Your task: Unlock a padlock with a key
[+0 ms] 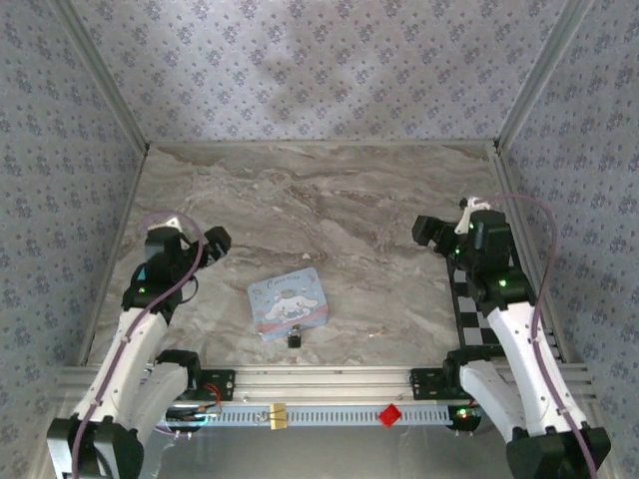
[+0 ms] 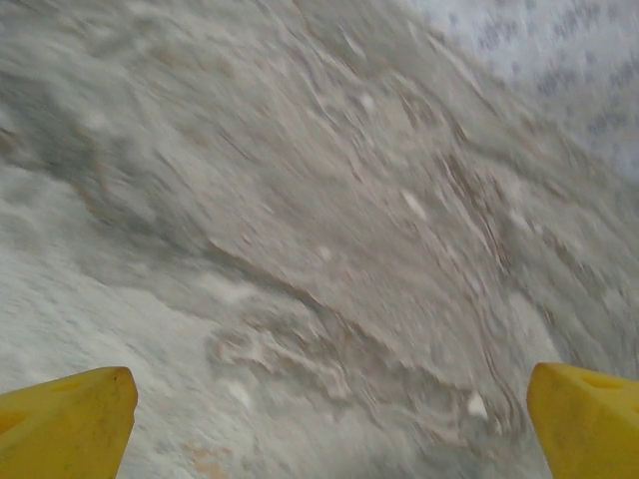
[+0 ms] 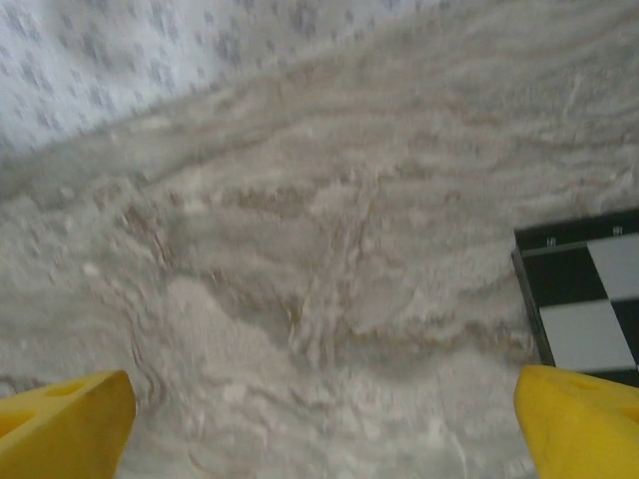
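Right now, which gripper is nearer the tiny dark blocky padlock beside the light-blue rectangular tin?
Left. The left gripper is beyond the padlock toward the left; the right gripper is farther away, beyond it toward the right.

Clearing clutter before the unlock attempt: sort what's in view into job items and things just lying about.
For the job:
padlock
left end effector, open
right end effector, open

Lying about:
light-blue cartoon tin
checkerboard strip
red diamond tag
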Robot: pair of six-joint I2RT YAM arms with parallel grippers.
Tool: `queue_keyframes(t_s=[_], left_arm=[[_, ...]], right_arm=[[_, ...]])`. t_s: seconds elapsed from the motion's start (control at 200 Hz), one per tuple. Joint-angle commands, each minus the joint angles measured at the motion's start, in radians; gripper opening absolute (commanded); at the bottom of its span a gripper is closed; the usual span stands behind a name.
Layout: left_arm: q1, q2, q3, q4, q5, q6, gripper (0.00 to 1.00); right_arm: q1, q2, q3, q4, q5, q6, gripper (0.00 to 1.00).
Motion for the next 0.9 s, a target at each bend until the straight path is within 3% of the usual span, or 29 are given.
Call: queue_keyframes(t_s=[0.0,0.145,0.355,0.675,0.9], left_arm=[[-0.146,-0.007,-0.009,-0.004,-0.032,0.048,1.00],[-0.314,-0.020,-0.036,0.008,-0.102,0.055,1.00],[-0.451,-0.020,-0.067,0.022,-0.189,0.039,1.00],[-0.472,-0.053,-0.095,0.040,-0.245,0.040,1.00],[-0.473,-0.059,-0.125,0.086,-0.257,0.032,1.00]], right_arm=[[0.107,0.048,0.082,-0.224,0.095,-0.022,0.99],[0.300,0.075,0.070,-0.262,0.172,0.016,0.99],[0.518,0.203,0.037,-0.313,0.193,0.137,0.97],[0.707,0.313,-0.067,-0.371,0.163,0.346,0.83],[0.733,0.352,-0.168,-0.269,0.043,0.454,0.72]])
